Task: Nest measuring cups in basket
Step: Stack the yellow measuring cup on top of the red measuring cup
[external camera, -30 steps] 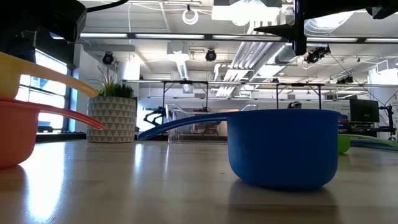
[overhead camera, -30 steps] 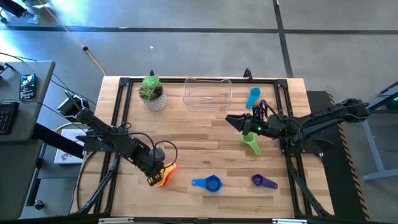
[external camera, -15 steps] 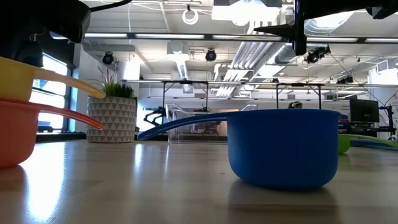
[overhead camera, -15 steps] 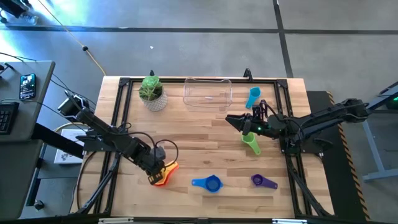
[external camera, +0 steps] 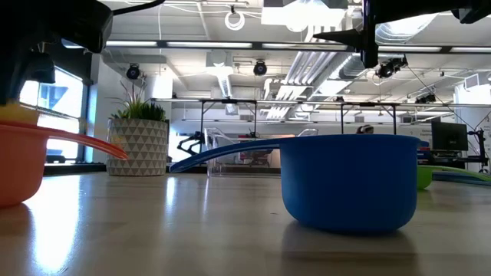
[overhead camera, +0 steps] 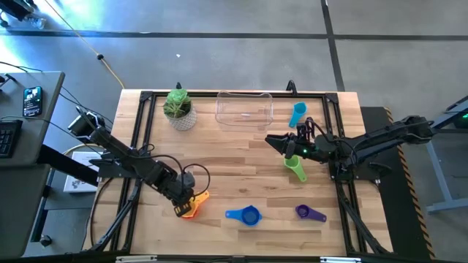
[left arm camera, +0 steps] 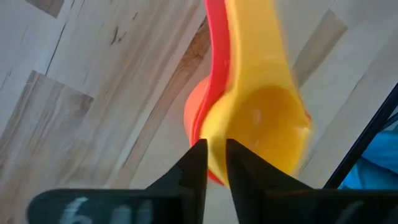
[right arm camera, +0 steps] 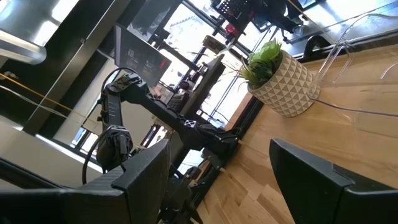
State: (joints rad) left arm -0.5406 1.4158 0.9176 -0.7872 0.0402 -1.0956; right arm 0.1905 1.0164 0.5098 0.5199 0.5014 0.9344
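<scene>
My left hand (left arm camera: 210,163) releases yellow cup (left arm camera: 261,118) into orange cup (left arm camera: 194,112); fingers easing off rim. Nested pair forming. Right hand (overhead camera: 272,141) spread, waiting mid-counter.

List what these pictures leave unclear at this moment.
- Left gripper: whether it grips the yellow cup; fingers straddle the rim, wrist view blurred.
- Orange cup: low view's edge cuts it; the yellow cup hides its bowl from above.
- Basket: too faint to check inside, high view.

Six measuring cups (overhead camera: 250,215), one basket (overhead camera: 244,109), one plant (overhead camera: 178,108)
</scene>
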